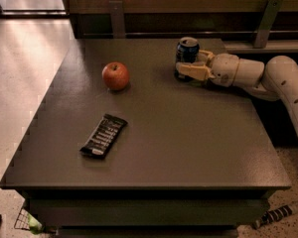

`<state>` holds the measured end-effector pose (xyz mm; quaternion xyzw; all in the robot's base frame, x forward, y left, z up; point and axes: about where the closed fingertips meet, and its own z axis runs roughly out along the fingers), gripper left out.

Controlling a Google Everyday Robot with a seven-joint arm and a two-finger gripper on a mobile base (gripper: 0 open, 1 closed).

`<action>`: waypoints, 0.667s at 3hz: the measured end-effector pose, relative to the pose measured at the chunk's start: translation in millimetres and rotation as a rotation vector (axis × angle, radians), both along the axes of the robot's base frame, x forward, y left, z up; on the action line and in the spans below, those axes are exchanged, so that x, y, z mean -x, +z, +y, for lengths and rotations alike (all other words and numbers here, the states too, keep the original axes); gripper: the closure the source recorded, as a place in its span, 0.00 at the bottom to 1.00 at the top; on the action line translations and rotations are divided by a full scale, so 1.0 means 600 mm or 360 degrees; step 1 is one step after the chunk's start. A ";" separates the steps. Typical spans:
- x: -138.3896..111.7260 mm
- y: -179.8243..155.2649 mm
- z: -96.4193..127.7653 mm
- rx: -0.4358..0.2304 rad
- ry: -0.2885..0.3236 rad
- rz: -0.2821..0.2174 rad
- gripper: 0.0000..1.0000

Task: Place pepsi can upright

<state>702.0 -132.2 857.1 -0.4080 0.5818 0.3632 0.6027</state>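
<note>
Can (187, 51) stands upright near the worktop's (188, 148) far edge, my gripper (190, 62) opening around its base; I can't read any lettering on it.

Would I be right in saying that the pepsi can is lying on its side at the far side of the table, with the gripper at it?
Not quite: the camera view shows the pepsi can standing upright, silver top up, not on its side. It is indeed at the far side of the table, with the gripper at it.
</note>
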 end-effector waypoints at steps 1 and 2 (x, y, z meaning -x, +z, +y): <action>0.000 0.001 0.000 0.0000 0.0000 0.0000 0.35; 0.000 0.001 0.000 0.0000 0.0001 0.0000 0.12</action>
